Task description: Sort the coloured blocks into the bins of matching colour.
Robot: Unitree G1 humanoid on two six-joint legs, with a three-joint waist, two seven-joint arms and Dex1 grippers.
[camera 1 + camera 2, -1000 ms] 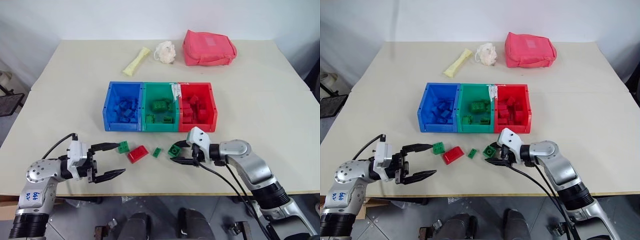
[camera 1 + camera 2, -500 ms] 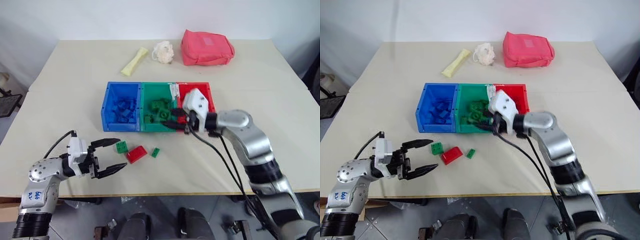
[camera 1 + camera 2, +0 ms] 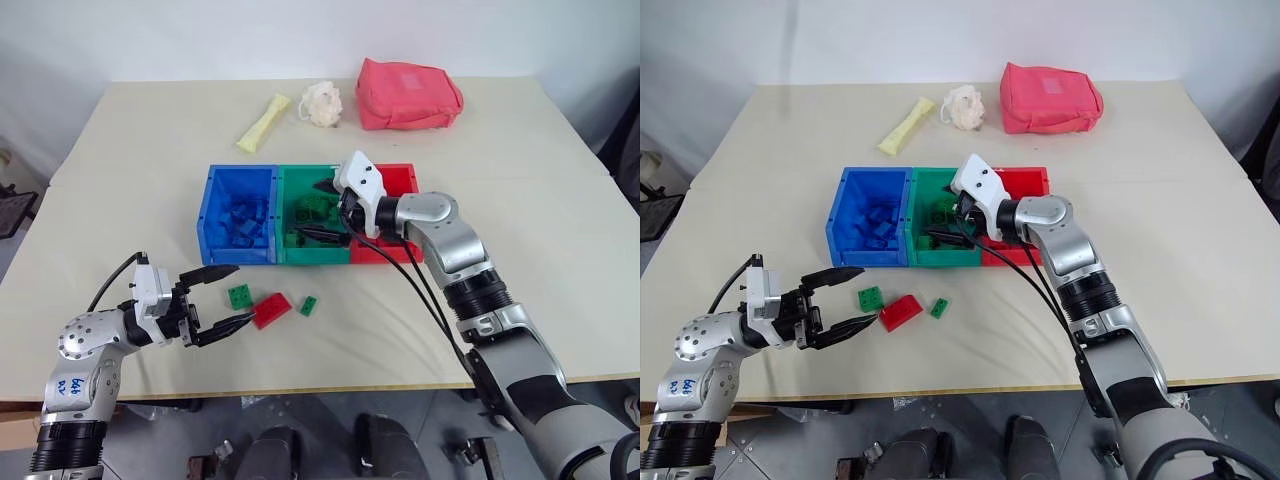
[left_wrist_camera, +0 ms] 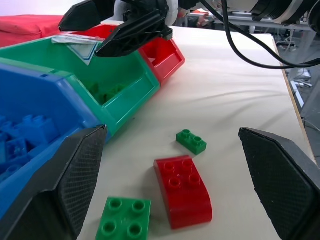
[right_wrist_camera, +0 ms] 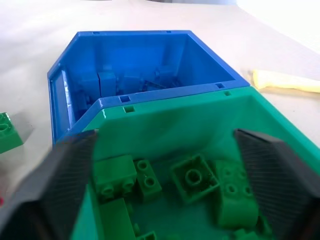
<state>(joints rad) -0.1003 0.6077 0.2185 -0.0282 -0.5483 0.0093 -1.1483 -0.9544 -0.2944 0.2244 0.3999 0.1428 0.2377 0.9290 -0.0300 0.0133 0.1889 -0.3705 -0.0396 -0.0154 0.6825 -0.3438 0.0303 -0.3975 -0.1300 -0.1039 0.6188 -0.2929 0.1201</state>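
Right hand spread empty over green bin.
Left hand gapes beside 3 worktop blocks; no legible labels.

You are looking down on a broad cream-coloured rectangular table that is standing against a plain white wall. Soft, even light is falling across its matte top, casting only faint shadows. A grey floor is showing below the table's near edge, and a dark metal frame is standing just off its left edge.
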